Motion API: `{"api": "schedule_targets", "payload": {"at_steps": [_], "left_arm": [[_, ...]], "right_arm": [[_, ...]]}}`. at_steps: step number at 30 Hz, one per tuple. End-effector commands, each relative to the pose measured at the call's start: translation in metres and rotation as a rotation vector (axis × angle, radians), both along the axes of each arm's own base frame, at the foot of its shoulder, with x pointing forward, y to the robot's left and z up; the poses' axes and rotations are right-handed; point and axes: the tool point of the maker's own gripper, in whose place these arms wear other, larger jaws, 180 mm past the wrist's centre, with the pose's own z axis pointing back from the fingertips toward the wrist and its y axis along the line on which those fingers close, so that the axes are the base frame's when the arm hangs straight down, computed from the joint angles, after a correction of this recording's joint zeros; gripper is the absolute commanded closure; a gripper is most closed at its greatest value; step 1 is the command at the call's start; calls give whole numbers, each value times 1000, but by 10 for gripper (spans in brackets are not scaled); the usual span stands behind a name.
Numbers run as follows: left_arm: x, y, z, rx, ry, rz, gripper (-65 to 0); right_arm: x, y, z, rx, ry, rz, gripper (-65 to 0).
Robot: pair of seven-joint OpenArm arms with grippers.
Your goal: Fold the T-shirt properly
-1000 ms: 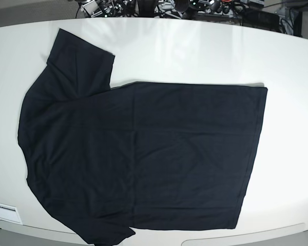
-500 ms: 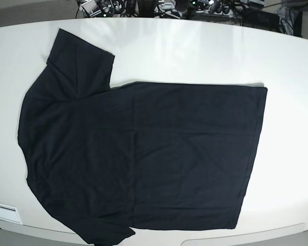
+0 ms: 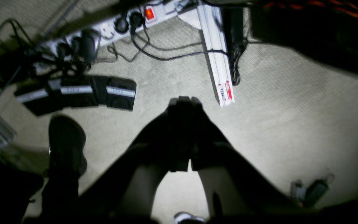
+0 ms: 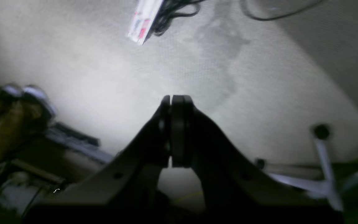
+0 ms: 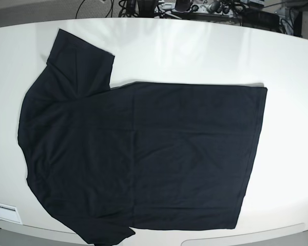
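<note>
The black T-shirt (image 5: 143,154) lies spread flat on the white table (image 5: 195,51) in the base view, sleeves at the left, hem at the right; one sleeve reaches the far left, the other hangs at the front edge. Neither arm shows in the base view. My left gripper (image 3: 183,101) is shut with nothing between its fingers and points down at carpeted floor. In the right wrist view my right gripper (image 4: 176,99) is likewise shut and empty above the floor. The T-shirt appears in neither wrist view.
Behind the table's far edge lie cables and equipment (image 5: 185,7). On the floor sit a power strip (image 3: 113,25), black pedals (image 3: 76,95), a white rail (image 3: 218,59) and a dark shoe (image 3: 65,146). A chair base (image 4: 322,155) shows at the right.
The T-shirt has not moved. Equipment seen behind the table's far left edge earlier has slipped out of the base view.
</note>
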Motion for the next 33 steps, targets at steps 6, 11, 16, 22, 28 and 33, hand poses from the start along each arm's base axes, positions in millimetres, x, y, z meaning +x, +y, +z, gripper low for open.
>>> {"api": "schedule_targets", "payload": {"at_steps": [6, 11, 16, 22, 28, 33], "left_arm": [[-32, 11, 57, -43, -3, -99, 0], [-37, 21, 100, -39, -32, -215, 0], [-34, 17, 136, -51, -72, -310, 0], [3, 0, 175, -40, -174, -372, 0], [47, 2, 221, -8, -318, -362, 0], [105, 15, 256, 57, -494, -358, 0]], "right_arm": [[-34, -9, 56, 3, -24, 50, 0], [-47, -22, 102, -36, -41, 83, 0], [-44, -16, 143, -58, -118, 121, 0], [10, -20, 194, -179, -343, 124, 0], [50, -26, 221, -246, -462, 113, 0], [66, -45, 228, -337, -540, 188, 0]]}}
